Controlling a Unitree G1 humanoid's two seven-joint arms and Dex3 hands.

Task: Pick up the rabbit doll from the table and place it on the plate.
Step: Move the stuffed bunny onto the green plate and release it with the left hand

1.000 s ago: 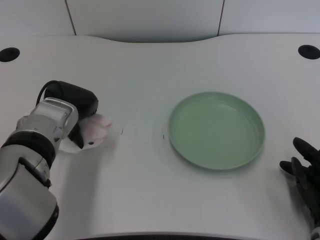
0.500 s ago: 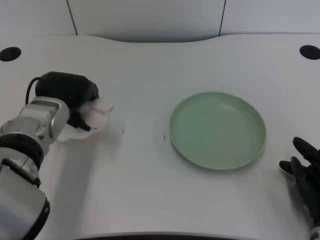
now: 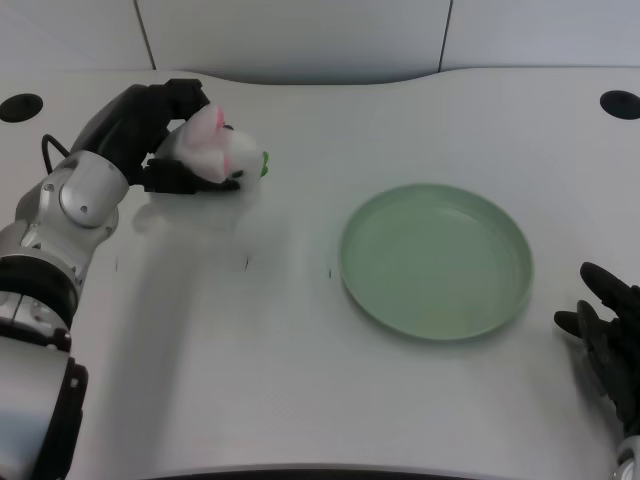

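Note:
My left hand (image 3: pixel 160 135) grips the rabbit doll (image 3: pixel 215 150), a small white and pink plush with a green bit at its right end. Hand and doll are lifted above the table at the upper left, and their shadow falls on the white surface below. The green plate (image 3: pixel 435 260) lies empty at the centre right, well to the right of the doll. My black fingers (image 3: pixel 190 182) wrap around the doll's top and underside, hiding part of it.
My right hand (image 3: pixel 610 335) rests idle at the lower right edge, just past the plate's rim. Two black round holes (image 3: pixel 20 107) (image 3: pixel 620 104) mark the table's far corners. A grey wall panel runs along the back.
My left hand has risen and moved toward the back and right, carrying the doll off the table; the doll is now more exposed. The plate has stayed put.

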